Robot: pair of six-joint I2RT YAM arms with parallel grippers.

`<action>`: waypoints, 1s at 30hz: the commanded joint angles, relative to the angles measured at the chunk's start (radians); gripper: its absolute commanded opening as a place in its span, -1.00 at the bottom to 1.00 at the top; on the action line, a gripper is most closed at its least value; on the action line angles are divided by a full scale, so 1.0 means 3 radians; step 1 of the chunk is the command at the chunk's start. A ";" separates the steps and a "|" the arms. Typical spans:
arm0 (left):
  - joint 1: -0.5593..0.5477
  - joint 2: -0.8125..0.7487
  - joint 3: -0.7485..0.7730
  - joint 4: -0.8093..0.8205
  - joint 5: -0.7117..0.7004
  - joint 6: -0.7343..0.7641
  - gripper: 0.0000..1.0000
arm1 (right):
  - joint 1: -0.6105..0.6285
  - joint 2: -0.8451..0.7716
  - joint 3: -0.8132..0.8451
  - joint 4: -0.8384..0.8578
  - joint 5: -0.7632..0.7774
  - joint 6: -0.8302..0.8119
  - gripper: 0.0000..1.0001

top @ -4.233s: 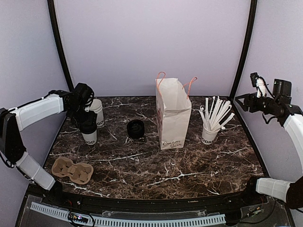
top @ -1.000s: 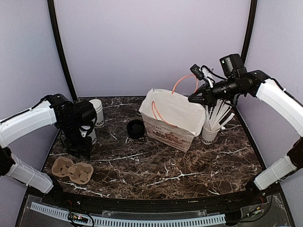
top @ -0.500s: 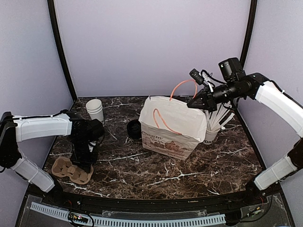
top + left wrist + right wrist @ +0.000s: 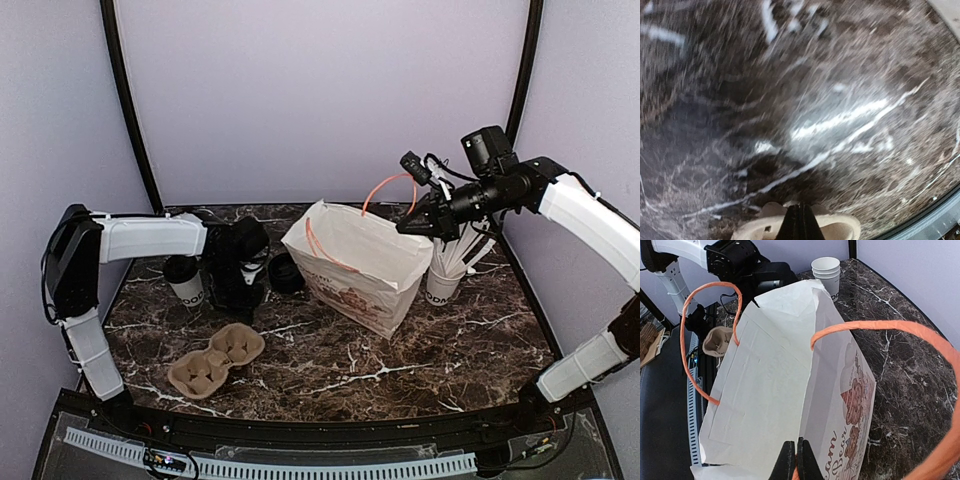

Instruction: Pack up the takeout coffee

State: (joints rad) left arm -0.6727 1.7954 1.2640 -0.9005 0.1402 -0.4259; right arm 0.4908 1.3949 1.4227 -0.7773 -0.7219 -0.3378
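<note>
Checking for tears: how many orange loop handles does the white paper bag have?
2. Right wrist view: one orange loop handle at the white paper bag's left edge, the other arching over its printed side.

The cup carrier (image 4: 215,360) has slid rightward (and turned), the left claw (image 4: 799,220) swinging toward the paper bag (image 4: 355,262).

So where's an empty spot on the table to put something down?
The biggest bare patch is front right, between the paper bag, the cup carrier and the near edge. Back left is crowded: the takeout coffee, left claw and black lids bunch together.
</note>
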 commanded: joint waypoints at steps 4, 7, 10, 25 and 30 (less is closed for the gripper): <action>-0.0027 0.0112 0.0428 0.0213 0.0063 0.0331 -1.00 | 0.0022 -0.0051 0.0033 -0.0177 -0.0031 -0.0172 -1.00; -0.0054 -0.0082 0.0364 0.0114 -0.0013 0.0339 -0.91 | 0.0025 -0.0066 -0.0008 -0.0169 -0.0062 -0.0195 -1.00; -0.0107 -0.0405 0.0307 -0.0017 -0.0149 0.0248 -0.56 | 0.0025 -0.0064 -0.0037 -0.0157 -0.0078 -0.0205 -1.00; -0.0587 -0.1295 -0.0458 -0.0561 -0.0218 -0.0671 0.16 | 0.0023 0.0034 0.0029 -0.0169 -0.0089 -0.0263 -1.00; -0.0810 -0.1148 -0.0565 -0.0365 -0.0198 -0.0919 0.44 | 0.0026 0.0035 0.0023 -0.0168 -0.0058 -0.0260 -1.00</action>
State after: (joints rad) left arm -0.8764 1.4311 1.1118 -1.0218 0.0845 -0.6254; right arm 0.4908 1.3964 1.4220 -0.8188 -0.7403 -0.4068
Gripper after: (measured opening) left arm 0.704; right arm 0.015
